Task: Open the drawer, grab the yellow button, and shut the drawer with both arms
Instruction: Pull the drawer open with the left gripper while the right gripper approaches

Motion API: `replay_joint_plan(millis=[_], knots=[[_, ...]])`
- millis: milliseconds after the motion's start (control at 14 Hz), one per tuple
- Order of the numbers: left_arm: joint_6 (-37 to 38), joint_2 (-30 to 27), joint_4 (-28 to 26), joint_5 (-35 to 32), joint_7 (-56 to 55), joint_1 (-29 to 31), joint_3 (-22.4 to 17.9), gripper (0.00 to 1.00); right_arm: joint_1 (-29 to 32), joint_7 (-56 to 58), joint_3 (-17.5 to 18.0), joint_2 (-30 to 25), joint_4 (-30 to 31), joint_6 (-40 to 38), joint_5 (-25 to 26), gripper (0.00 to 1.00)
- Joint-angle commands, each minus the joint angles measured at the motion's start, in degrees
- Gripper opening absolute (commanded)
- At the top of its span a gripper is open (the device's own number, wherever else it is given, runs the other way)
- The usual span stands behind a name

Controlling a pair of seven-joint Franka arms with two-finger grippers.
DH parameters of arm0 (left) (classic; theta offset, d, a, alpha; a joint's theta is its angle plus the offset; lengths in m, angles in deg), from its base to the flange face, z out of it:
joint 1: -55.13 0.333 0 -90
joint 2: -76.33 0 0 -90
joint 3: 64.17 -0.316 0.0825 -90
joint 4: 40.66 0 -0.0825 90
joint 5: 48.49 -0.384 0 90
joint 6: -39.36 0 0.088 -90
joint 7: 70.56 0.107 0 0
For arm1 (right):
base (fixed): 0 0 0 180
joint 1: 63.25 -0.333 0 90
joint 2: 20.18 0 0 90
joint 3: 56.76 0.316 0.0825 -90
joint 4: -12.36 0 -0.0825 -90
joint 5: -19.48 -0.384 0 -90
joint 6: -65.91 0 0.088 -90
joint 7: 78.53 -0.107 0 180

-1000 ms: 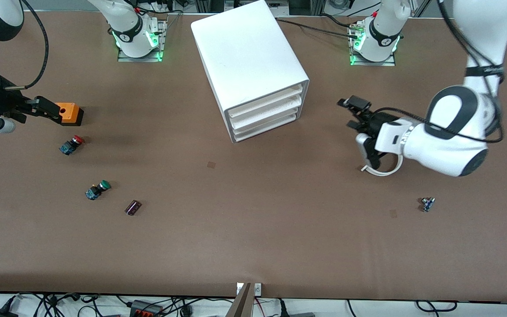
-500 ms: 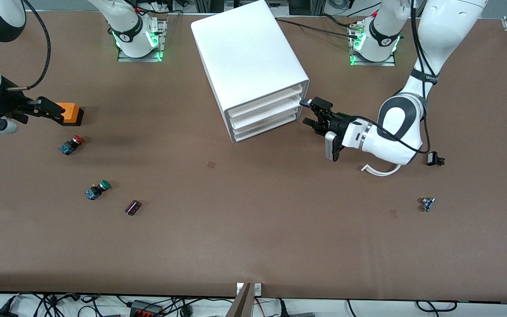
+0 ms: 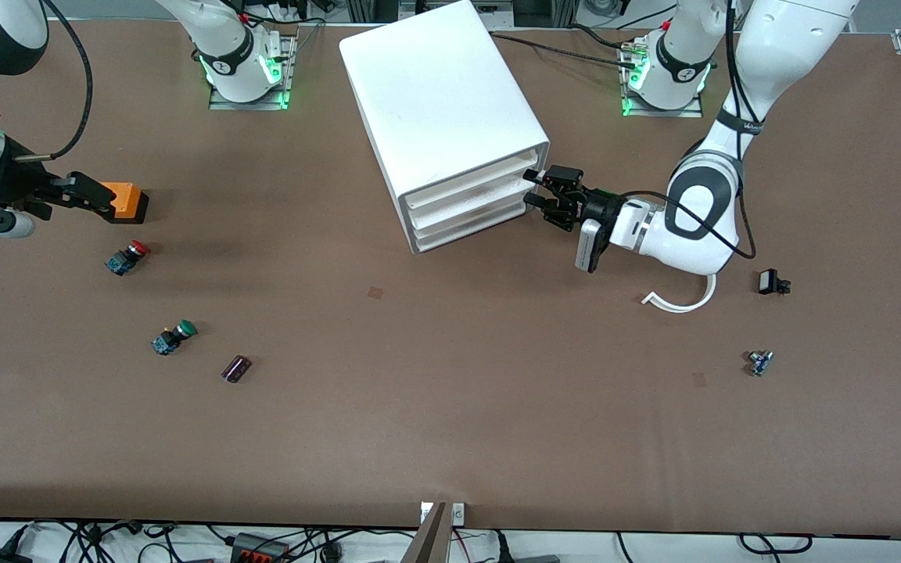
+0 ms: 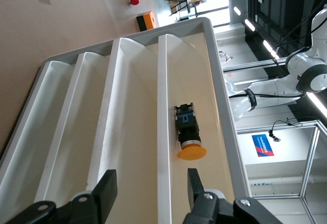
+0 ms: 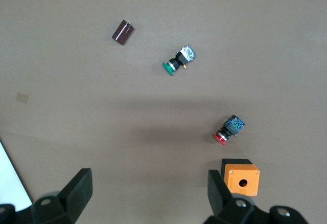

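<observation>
The white cabinet [image 3: 435, 94] stands between the two bases, its three drawers facing the front camera's side of the table. All three look pushed in. My left gripper [image 3: 538, 188] [image 4: 150, 185] is at the top drawer's [image 3: 470, 181] front. Its fingers are open and stand either side of the drawer's front lip [image 4: 162, 106] without touching it. Inside that drawer lies the button [image 4: 188, 137], black-bodied with an orange-yellow cap. My right gripper [image 3: 98, 197] [image 5: 149, 185] waits open and empty above the table at the right arm's end.
An orange box [image 3: 127, 201] [image 5: 240, 176] sits just beside the right gripper. Nearer the front camera lie a red-capped push-button [image 3: 127, 257], a green-capped one [image 3: 174, 337] and a dark purple part [image 3: 236, 368]. A white curved strip [image 3: 681, 301], a black part [image 3: 771, 282] and a blue part [image 3: 759, 362] lie below the left arm.
The left arm has swung from above the white strip over to the cabinet's front, and its fingers have come closer together. The right arm has not moved.
</observation>
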Motion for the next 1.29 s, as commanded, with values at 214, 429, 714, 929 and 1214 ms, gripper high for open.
replay_joint_plan(millis=[214, 429, 714, 929, 1214], knots=[[-1.2, -1.1, -3.2, 2.4, 1.5, -0.2, 1.6, 0.54, 0.1, -0.1, 0.0, 0.1, 0.3, -1.5, -0.2, 1.00], [-1.2, -0.9, -3.2, 3.3, 0.0, -0.4, 1.7, 0.54, -0.1, -1.2, 0.0, 0.0, 0.1, -1.6, -0.2, 1.00], [-1.1, -0.5, -3.2, 4.8, -2.9, -1.4, 1.8, 0.45, -1.2, -3.6, 0.2, 0.2, -0.3, -2.7, -0.4, 1.00], [-1.0, -0.4, -3.2, 4.8, -3.1, -2.2, 1.7, 0.21, -4.2, -3.9, 0.2, 0.3, -0.5, -2.7, -0.4, 1.00], [-1.0, 0.0, -3.0, 4.8, -3.3, -2.2, 1.8, 0.05, -10.4, -14.5, 0.2, 3.0, -3.8, -2.5, -0.5, 1.00]])
